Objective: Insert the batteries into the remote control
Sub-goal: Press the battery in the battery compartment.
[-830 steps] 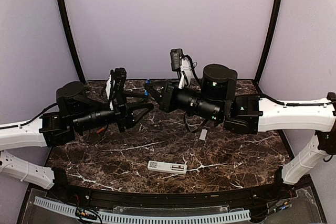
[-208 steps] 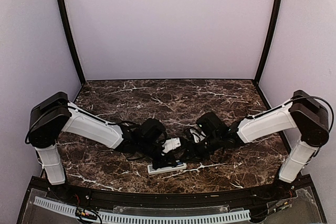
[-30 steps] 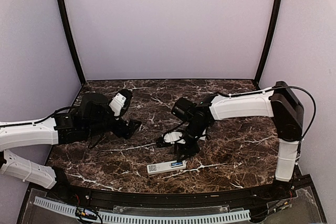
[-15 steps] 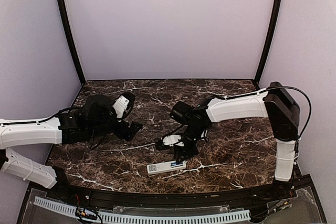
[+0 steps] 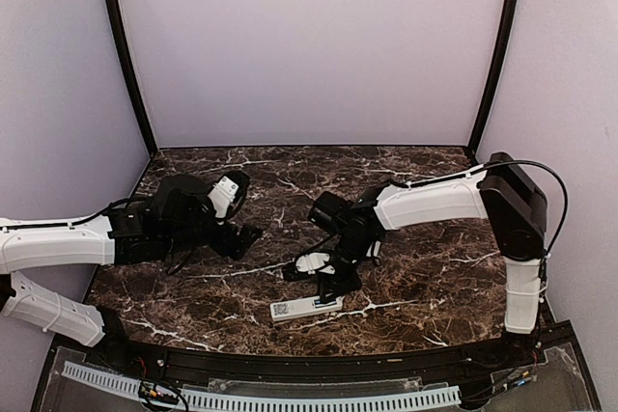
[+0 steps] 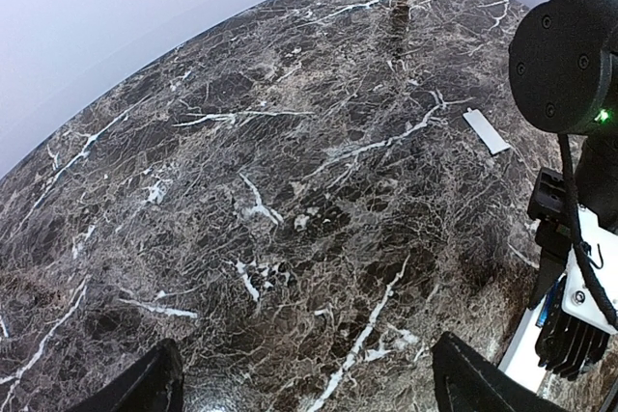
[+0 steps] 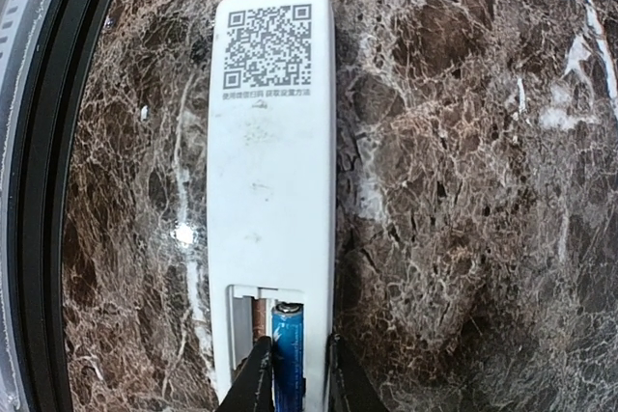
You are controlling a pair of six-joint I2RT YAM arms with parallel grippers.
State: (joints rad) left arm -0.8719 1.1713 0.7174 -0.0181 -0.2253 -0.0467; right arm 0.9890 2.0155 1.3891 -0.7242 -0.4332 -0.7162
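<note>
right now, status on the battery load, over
Left gripper open, empty. Right gripper straddles blue battery in remote control recess; grip unclear. Cover piece lies apart, nothing blocking.

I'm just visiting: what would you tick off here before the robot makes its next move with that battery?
1. The remote control lies flat, back up: ok.
2. The blue battery sits in the recess, straddled by the right gripper: ok.
3. Battery fully seated: cannot tell.
4. Recess's other half filled: cannot tell, cut off at the frame edge.
5. The cover piece fitted: not ok, it lies apart on the table.
6. The left gripper open, away from the remote: ok.
</note>
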